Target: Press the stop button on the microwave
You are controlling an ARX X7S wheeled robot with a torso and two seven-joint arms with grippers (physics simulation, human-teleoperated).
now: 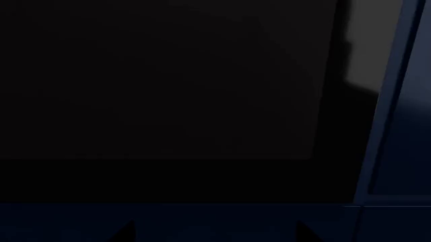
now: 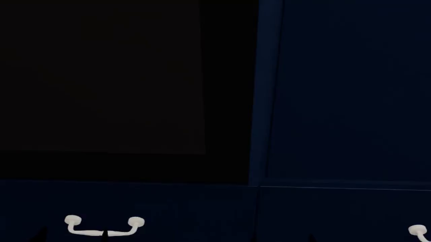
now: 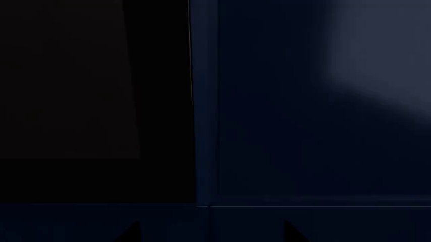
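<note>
The scene is very dark. A large black glossy panel fills the left of the head view, and I cannot tell whether it is the microwave. No stop button shows in any view. The panel also shows in the left wrist view and the right wrist view. My left gripper shows only as two dark fingertips set wide apart, open and empty, facing the panel's lower edge. My right gripper is likewise open and empty, facing the seam between the panel and a cabinet door.
Dark blue cabinet fronts surround the panel: a tall door to its right and drawer fronts below. A white drawer handle sits below the panel, and another at the far right. A vertical blue trim strip borders the panel.
</note>
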